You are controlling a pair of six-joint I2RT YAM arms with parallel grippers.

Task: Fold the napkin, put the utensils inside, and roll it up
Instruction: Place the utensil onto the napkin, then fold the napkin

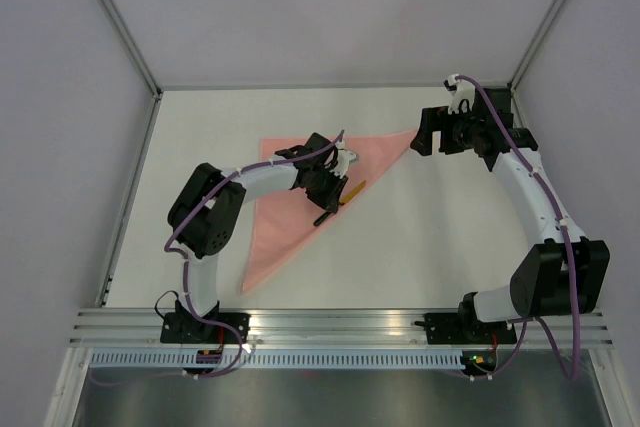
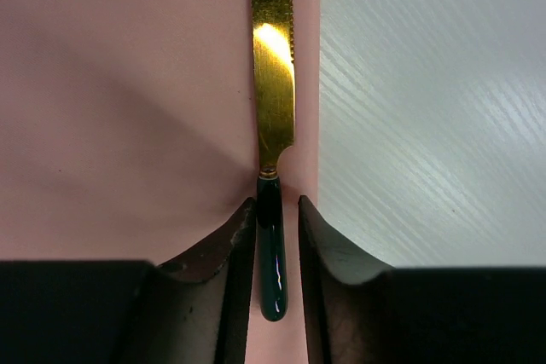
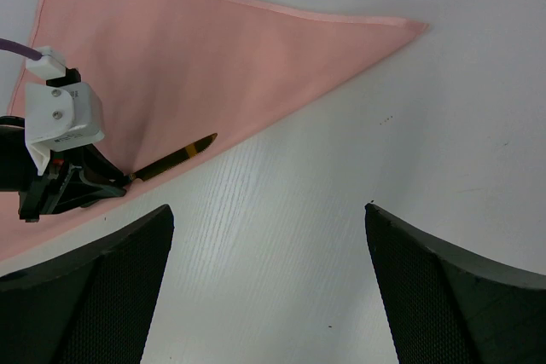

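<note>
Roughly midway. Left gripper (image 2: 277,206) straddled the knife (image 2: 275,83) handle, jaws nearly closed; couldn't tell if clamped. Knife lay along the long edge of the napkin (image 2: 128,108), already folded to a triangle on the table (image 1: 450,237). Right gripper (image 3: 267,208) hovered wide apart beyond its corner. Rolling remained.

This is a robotics lab test cell. Plain pale panels (image 1: 300,7) in aluminium framing (image 1: 120,17) wall off the white table (image 1: 420,247) beyond and to either side of the left gripper (image 1: 335,199). At the table's near edge, slotted aluminium rails (image 1: 340,322) carry the bolted arm bases (image 1: 205,327) and purple cables (image 1: 545,197).
</note>
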